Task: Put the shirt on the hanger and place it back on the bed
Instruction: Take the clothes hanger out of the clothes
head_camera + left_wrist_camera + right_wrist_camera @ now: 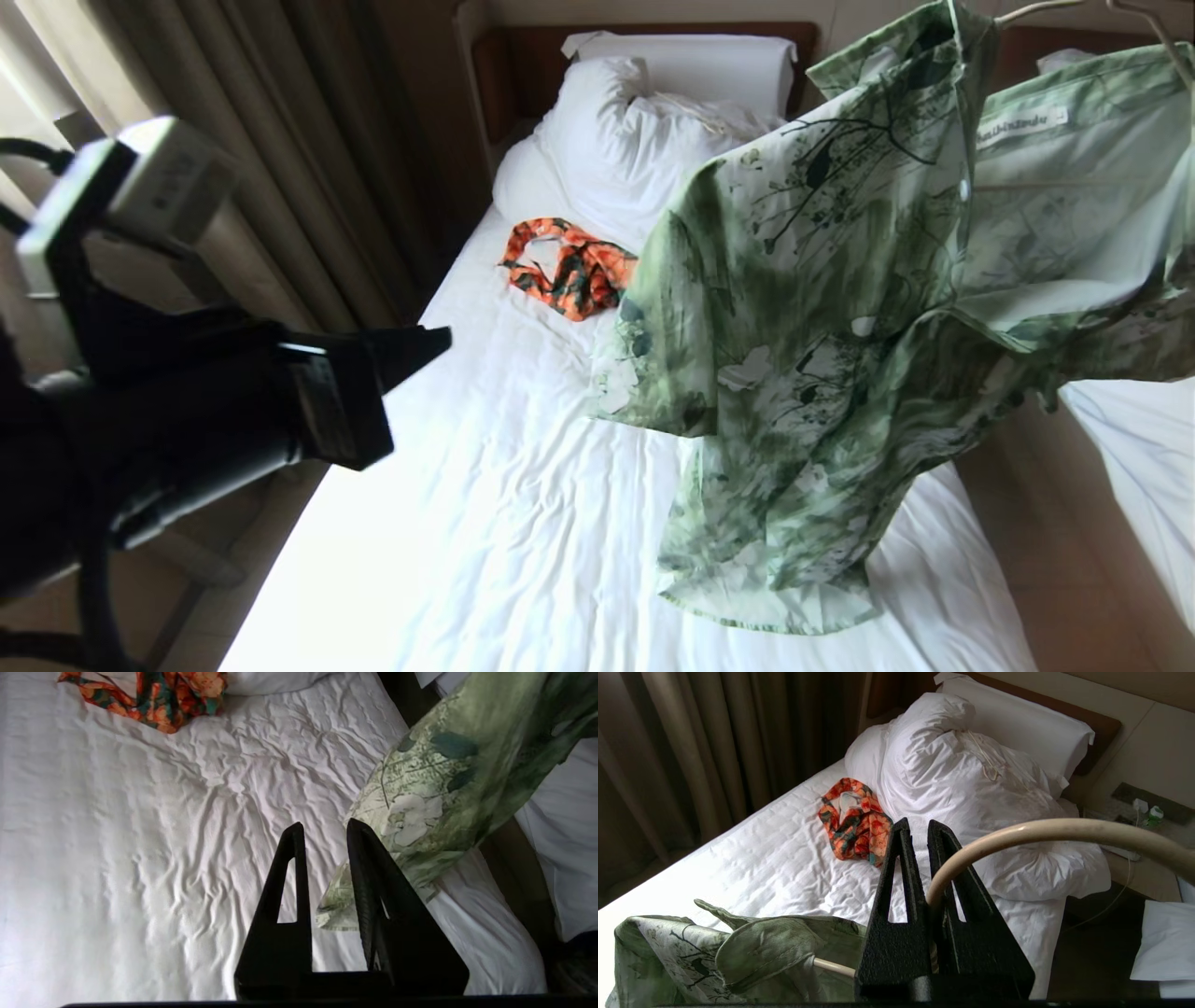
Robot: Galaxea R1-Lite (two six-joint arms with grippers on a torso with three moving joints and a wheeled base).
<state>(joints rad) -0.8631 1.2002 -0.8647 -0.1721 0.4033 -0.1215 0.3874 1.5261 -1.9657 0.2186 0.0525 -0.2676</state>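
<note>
The light green printed shirt hangs on the cream wire hanger at the upper right, above the white bed; its hem brushes the sheet. The right wrist view shows my right gripper shut on the hanger at its curved hook, with the shirt draped below. That gripper is outside the head view. My left gripper hovers over the bed's left edge, apart from the shirt. In the left wrist view it is open by a narrow gap and empty, and the shirt's hem lies just beyond.
An orange floral garment lies on the sheet below the big white pillow and dark headboard. Curtains hang along the bed's left side. A second white bed stands on the right across a narrow floor gap.
</note>
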